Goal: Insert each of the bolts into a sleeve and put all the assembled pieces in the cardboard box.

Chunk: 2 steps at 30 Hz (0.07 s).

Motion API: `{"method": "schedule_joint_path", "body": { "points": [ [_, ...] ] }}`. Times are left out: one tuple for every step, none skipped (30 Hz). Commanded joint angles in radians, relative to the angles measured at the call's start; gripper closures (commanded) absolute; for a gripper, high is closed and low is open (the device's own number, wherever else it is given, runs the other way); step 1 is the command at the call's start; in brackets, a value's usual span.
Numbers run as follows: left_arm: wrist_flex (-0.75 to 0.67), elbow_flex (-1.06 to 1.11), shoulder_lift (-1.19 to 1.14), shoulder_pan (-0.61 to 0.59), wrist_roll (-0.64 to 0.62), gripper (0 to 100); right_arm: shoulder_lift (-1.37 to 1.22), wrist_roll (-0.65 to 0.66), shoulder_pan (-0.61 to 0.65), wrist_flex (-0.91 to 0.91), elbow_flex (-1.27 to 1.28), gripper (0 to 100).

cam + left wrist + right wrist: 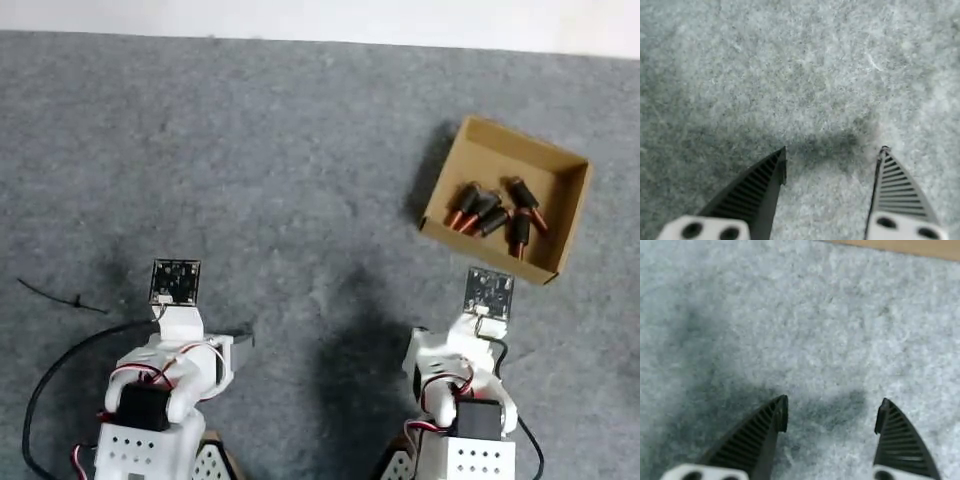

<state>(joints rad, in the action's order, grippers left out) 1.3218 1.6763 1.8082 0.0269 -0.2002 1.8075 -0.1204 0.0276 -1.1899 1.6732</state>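
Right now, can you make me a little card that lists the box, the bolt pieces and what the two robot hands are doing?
box: cardboard box, open, on the grey mat, ahead of the right arm
in the box: assembled pieces, looks like five, lying close together
left gripper: open, holding nothing, over bare mat
right gripper: open, holding nothing, over the mat near the box
extra: thin black tie on the mat beside the left arm

Robotics lab bench: the left arm (pixel 165 400) and right arm (pixel 465 410), white with exposed wiring (pixel 135 375), are sitting at 6 o'clock on a grey felt-covered worktop (pixel 300 150), a pale wall (pixel 320 15) running along 12 o'clock.
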Motion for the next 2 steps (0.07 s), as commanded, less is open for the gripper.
{"method": "schedule_joint_path", "body": {
  "points": [
    [0.005,0.019,0.012,-0.008,0.006,73,0.012,-0.006,-0.012,-0.004,0.139,74.6],
    [0.005,0.019,0.012,-0.008,0.006,73,0.012,-0.006,-0.012,-0.004,0.139,74.6]
  ]
}}
